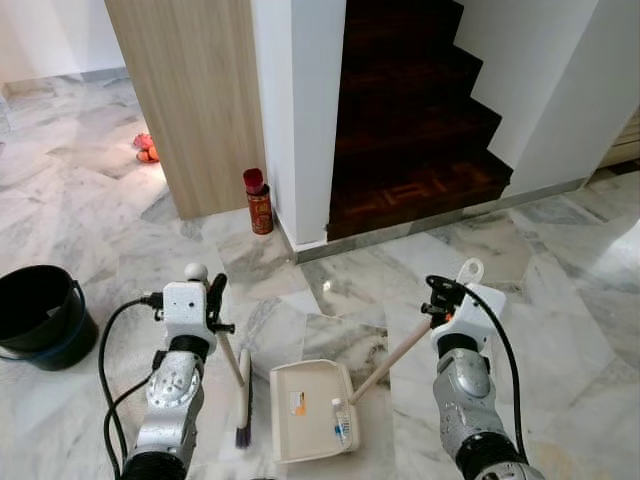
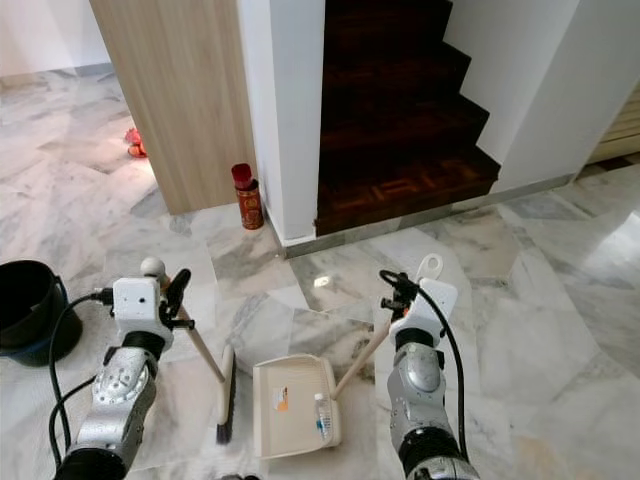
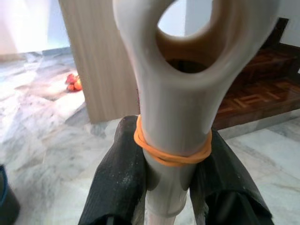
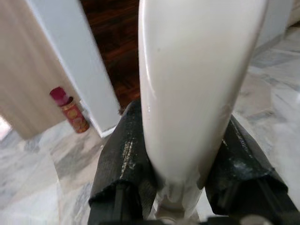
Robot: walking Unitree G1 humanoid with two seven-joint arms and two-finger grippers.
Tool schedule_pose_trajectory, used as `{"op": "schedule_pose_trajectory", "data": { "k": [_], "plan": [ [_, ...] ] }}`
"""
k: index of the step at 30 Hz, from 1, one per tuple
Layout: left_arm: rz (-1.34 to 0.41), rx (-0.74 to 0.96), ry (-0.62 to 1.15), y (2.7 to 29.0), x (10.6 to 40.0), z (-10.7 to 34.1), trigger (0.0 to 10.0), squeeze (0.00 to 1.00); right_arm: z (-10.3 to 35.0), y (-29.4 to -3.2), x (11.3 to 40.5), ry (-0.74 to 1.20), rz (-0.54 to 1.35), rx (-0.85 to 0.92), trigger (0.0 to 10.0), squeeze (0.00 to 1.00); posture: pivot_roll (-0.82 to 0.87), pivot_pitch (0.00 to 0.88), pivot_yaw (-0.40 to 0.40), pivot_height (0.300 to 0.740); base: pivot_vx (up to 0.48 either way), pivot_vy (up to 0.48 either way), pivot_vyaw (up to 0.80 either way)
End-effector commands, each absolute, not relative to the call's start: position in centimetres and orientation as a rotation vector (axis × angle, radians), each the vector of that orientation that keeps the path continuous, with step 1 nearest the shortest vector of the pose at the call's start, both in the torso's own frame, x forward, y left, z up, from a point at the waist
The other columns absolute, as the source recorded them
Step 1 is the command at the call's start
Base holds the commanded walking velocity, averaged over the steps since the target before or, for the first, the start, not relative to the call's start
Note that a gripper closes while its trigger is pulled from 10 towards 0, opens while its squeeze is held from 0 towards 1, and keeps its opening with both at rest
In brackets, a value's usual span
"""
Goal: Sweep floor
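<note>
Nearest to us, low in the head views: a cream dustpan [image 1: 305,405] lies flat on the marble floor [image 1: 560,290], with a small clear bottle [image 1: 342,420] and an orange-marked scrap [image 1: 297,403] resting inside it. We judge that at least one pass of sweeping has put litter in the pan; emptying it is left to do.

Just beside the pan on its left: the brush [image 1: 243,395], bristles down on the floor, its handle slanting up to our left gripper [image 1: 213,300]. The left wrist view shows both fingers [image 3: 117,183] clamped on that cream handle just below an orange rubber band [image 3: 171,152] and the hanging hole; the head views are too small to show the band.

On the right, the dustpan's handle rises to our right gripper [image 1: 440,297]. The right wrist view shows its fingers [image 4: 124,164] closed tight on the smooth cream shaft.

To the far left, a black bucket [image 1: 40,312] stands well apart from the pan, a likely place for the litter.

Further on: a red canister [image 1: 259,202] stands against the white wall corner by a wooden panel [image 1: 190,100]; the right wrist view catches it too. Beyond it, small orange objects [image 1: 146,150] lie on the floor, too small to identify; we judge that area not yet swept. Farthest: dark wooden stairs [image 1: 410,120].
</note>
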State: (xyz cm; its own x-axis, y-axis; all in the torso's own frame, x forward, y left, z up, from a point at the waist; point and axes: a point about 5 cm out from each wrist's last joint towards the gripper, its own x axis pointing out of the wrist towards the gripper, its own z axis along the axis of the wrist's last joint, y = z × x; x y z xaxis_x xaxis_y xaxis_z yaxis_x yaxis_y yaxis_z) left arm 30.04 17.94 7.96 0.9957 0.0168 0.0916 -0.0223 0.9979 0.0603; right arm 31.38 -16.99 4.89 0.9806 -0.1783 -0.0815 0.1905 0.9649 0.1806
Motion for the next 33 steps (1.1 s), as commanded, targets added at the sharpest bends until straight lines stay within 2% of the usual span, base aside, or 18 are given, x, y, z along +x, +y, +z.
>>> {"op": "schedule_pose_trajectory", "data": {
  "k": [1, 17, 33],
  "plan": [
    [0.017, 0.070, -0.128, 18.01, 30.33, 8.94, 10.0, 0.00, 6.36, -16.53, 32.17, -0.001, -0.168, 0.195, 10.0, 0.00, 0.12, 0.000, -0.014, 0.740, 0.000, 0.000, 0.52],
    [0.013, 0.069, -0.125, 18.01, 30.39, 8.99, 10.0, 0.00, 6.22, -16.51, 32.08, 0.004, -0.171, 0.210, 10.0, 0.00, 0.12, 0.000, -0.007, 0.740, 0.000, 0.000, 0.00],
    [0.016, 0.071, -0.124, 18.06, 30.36, 9.01, 10.0, 0.00, 6.27, -16.51, 32.14, 0.005, -0.170, 0.210, 10.0, 0.00, 0.12, 0.000, -0.010, 0.740, 0.000, 0.343, 0.00]
  ]
}}
